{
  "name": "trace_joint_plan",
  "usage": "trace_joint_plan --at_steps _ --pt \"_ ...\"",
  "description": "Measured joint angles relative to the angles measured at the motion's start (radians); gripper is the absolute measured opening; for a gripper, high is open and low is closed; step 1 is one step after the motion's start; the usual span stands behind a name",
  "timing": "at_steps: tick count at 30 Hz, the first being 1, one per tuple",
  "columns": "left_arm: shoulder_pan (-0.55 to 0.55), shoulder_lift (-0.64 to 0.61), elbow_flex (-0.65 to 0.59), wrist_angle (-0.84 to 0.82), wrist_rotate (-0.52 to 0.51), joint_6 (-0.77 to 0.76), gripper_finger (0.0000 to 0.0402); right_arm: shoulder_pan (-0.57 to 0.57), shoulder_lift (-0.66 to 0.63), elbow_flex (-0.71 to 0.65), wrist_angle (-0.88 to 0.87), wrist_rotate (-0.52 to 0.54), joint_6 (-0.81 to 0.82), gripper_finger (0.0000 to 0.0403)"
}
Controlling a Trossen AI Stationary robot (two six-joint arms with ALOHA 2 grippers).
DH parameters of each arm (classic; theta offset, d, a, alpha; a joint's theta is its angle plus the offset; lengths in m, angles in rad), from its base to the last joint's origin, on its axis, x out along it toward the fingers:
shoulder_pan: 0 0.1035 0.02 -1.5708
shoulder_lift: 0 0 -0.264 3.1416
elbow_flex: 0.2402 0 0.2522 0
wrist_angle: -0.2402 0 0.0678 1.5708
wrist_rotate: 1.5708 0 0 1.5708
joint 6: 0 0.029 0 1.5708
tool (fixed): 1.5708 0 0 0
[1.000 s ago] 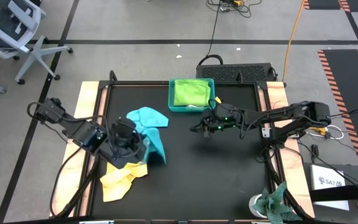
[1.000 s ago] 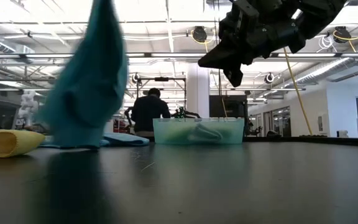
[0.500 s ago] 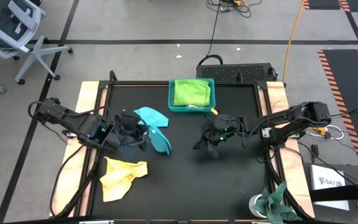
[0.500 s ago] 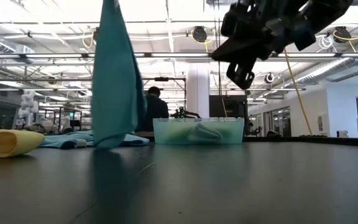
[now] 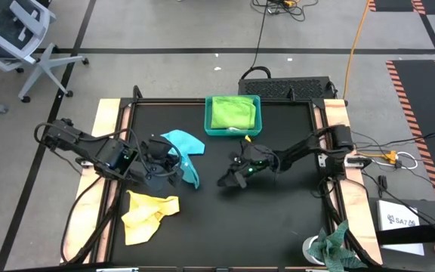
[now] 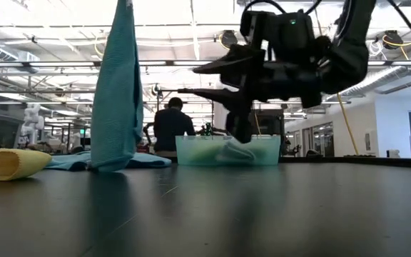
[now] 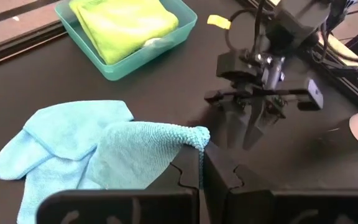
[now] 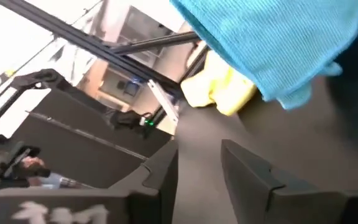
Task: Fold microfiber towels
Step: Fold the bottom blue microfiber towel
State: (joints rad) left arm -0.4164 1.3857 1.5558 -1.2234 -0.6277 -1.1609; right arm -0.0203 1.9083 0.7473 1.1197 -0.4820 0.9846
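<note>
Left tool (image 5: 174,161) clamped shut on a corner of the turquoise towel (image 5: 184,148), lifting it; in the low view the turquoise towel (image 6: 118,93) hangs as a tall upright drape with its bottom on the table (image 5: 278,219), the rest spread flat beside it. Left wrist view shows the fingers (image 7: 188,180) pinching the towel's hemmed corner.

Right tool (image 5: 229,178) hovers above the table's middle, fingers parted, holding nothing, pointing toward the turquoise towel and just apart from it. In the low view its two fingers (image 6: 216,68) are spread, one above the other.

Yellow towel (image 5: 148,214) lies crumpled on the table near the left arm's side, well apart from the right tool; also seen in the low view (image 6: 6,163) and right wrist view (image 8: 219,90).

Lime green towel (image 5: 231,111) sits folded inside the teal tray (image 5: 208,121) at the table's far edge.

Mottled green-and-white rag (image 5: 337,245) on the table near its right corner. White sheet (image 5: 400,219) beside it bears print. Person (image 6: 171,127) in the room behind.
</note>
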Motion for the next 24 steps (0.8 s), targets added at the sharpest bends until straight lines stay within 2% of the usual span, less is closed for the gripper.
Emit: trace_joint_plan --at_steps 6,15,21,24 --pt "0.007 0.002 0.000 0.027 -0.008 0.007 0.0003 0.017 0.037 0.097 -0.097 -0.020 -0.128 0.0123" --pt "0.036 0.005 -0.001 0.297 -0.032 0.222 0.0004 0.014 0.026 0.235 -0.430 -0.018 -0.353 0.0119" --pt "0.037 0.005 -0.001 0.292 -0.027 0.243 0.0004 0.013 -0.085 0.243 -0.718 -0.004 -0.476 0.0118" --pt "0.037 0.005 -0.001 0.293 -0.023 0.243 0.0003 0.019 -0.185 0.243 -0.907 0.092 -0.578 0.0118"
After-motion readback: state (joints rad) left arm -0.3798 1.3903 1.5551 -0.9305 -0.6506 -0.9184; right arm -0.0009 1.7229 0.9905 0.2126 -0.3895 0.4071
